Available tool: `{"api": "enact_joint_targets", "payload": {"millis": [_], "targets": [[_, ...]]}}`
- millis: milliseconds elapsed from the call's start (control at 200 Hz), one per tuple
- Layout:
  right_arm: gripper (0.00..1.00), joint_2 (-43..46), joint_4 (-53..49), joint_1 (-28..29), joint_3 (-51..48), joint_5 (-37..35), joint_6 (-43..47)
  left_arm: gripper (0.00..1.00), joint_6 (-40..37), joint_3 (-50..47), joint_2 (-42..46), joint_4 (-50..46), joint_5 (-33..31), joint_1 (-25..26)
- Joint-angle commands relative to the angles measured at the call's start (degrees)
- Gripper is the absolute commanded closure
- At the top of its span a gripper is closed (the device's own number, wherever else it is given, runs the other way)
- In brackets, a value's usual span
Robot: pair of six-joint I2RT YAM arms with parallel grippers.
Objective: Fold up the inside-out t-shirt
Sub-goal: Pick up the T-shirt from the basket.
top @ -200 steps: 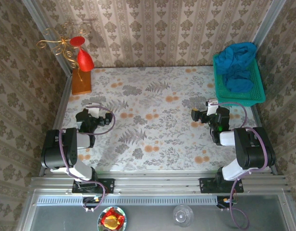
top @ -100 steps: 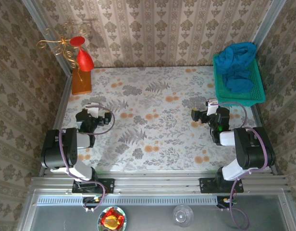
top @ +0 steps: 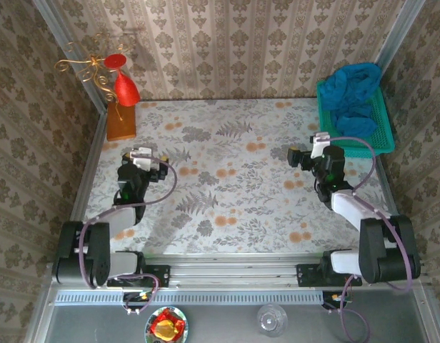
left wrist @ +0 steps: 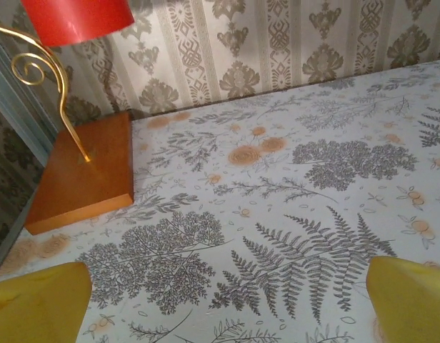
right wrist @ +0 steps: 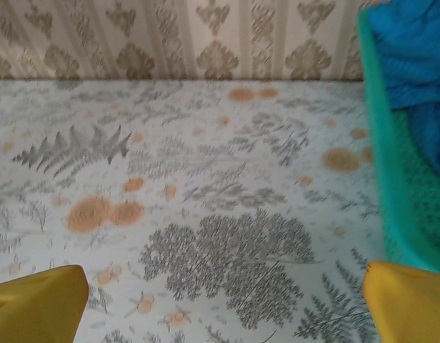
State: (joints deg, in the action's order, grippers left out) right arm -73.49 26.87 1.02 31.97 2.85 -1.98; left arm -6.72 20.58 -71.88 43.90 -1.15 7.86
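The t-shirt (top: 352, 96) lies bunched in the green basket (top: 364, 149) at the table's (top: 234, 186) far right corner. The left gripper (left wrist: 223, 300) and right gripper (right wrist: 223, 300) hover over the table, each with its 2 fingers spread wide, grasping nothing.

Left gripper (left wrist: 223, 300) jaws spread above floral table (left wrist: 277, 186), wooden base (left wrist: 81, 175) at left.

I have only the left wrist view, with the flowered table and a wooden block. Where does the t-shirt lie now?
Observer: The t-shirt lies bunched in the green basket, at the far right corner of the table.
Operator: Does the right end effector hold it?
Observer: No. The right end effector is open and holds nothing; it is over the table, apart from the basket, on the side toward the table's middle.
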Motion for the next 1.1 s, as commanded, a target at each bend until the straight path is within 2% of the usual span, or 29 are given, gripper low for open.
{"api": "enact_joint_targets", "payload": {"millis": [0, 65, 160, 260, 335, 530, 670, 775, 955, 1095], "targets": [[0.00, 2.95, -12.03, 0.26, 3.25, -5.22, -3.73, 0.00, 0.05, 3.62, 4.84, -11.61, -6.48, 2.05], [0.00, 3.23, -16.13, -0.17, 6.46, -6.51, -5.75, 0.00, 2.71, 7.27, 7.62, -19.57, -7.13, 3.22], [0.00, 1.18, -24.01, -1.54, 13.80, -7.74, -9.25, 0.00, 10.66, 15.94, 9.93, -36.76, -7.91, 3.91], [0.02, -2.81, -28.65, -3.71, 21.04, -8.45, -11.60, 0.00, 15.43, 23.18, 10.94, -50.66, -5.99, 4.10], [0.05, -5.85, -32.23, -5.85, 26.91, -8.60, -13.76, 0.00, 16.34, 26.65, 11.49, -57.65, -3.20, 4.05], [0.14, -20.72, -44.09, -10.59, 45.14, -6.76, -15.30, 0.00, 15.86, 35.73, 10.79, -75.11, 0.10, 3.71], [0.15, -30.22, -50.29, -13.58, 57.06, -5.91, -15.96, 0.00, 13.21, 38.70, 10.79, -81.08, 2.15, 2.79], [0.19, -36.66, -54.05, -15.76, 64.67, -5.86, -18.76, 0.00, 10.61, 39.46, 10.88, -83.33, 3.94, 2.40], [0.22, -46.05, -58.47, -17.51, 75.56, -8.11, -23.44, 0.00, 9.21, 37.12, 11.96, -80.35, 5.46, 2.10], [0.26, -52.79, -61.63, -18.14, 83.84, -8.01, -27.04, 0.00, 10.33, 35.19, 13.03, -77.76, 8.28, -0.61]]}}
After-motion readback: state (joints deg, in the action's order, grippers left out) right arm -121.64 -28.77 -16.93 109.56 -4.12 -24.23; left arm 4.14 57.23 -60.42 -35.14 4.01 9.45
